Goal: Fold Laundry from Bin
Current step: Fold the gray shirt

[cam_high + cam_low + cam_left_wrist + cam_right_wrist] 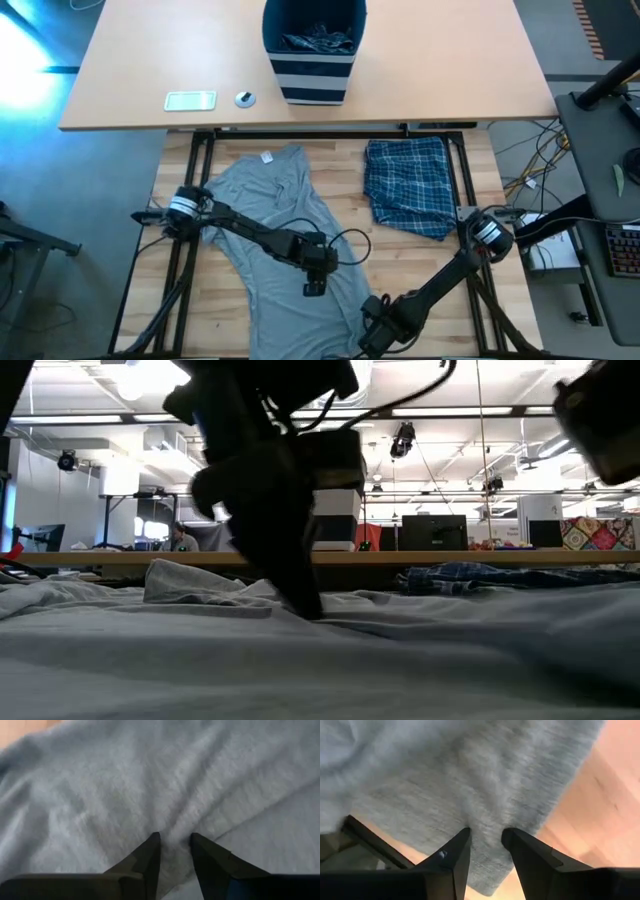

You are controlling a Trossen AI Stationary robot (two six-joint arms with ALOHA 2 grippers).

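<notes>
The grey T-shirt is being pinched mid-cloth by the left gripper, a fold caught between its fingers. Its lower hem, at the table's near edge, is being straddled by the right gripper, fingers parted. Bare wood is lying beside the hem.

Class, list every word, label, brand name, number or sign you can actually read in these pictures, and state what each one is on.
None can be read.
Neck tag of the grey T-shirt: a small white patch, too small to read.
Pale flat device on the far table: nothing legible on it.
Room behind the table in the low view: boxes and screens too blurred to read.
</notes>
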